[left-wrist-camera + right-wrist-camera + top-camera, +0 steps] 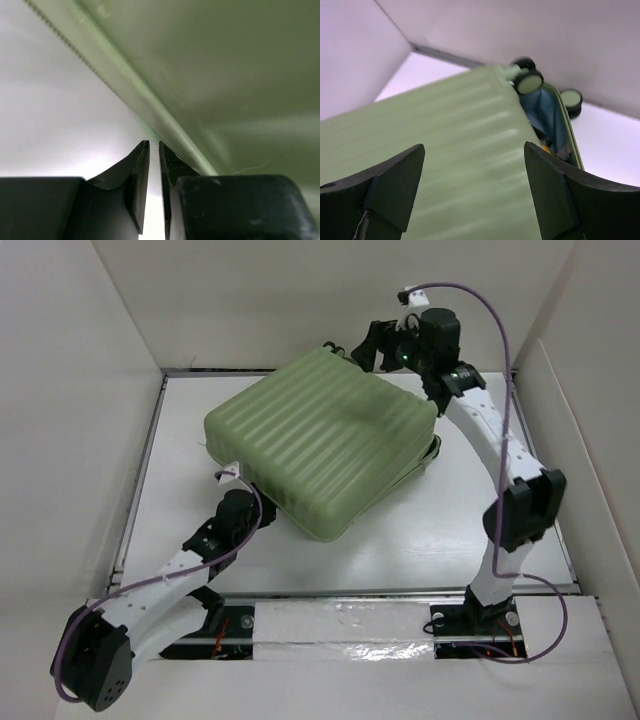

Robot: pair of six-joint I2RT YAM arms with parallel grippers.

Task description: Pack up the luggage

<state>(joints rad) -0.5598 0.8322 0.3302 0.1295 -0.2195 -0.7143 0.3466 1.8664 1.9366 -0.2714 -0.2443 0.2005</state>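
The luggage (320, 440) is a pale green ribbed hard-shell case lying flat on the white table, its lid down but slightly ajar at the right side. My left gripper (240, 490) sits low at its near-left corner, jaws nearly together with nothing between them, right beside the shell's edge (225, 75). My right gripper (372, 348) hovers open over the far corner, above the ribbed lid (445, 135) and touching nothing. In the right wrist view two wheels (529, 82) and blue lining (540, 110) show in the gap.
White walls (80, 440) box in the table (450, 540) on the left, back and right. A purple cable (500, 330) loops above the right arm. Something small and orange (546, 148) shows inside the case's gap.
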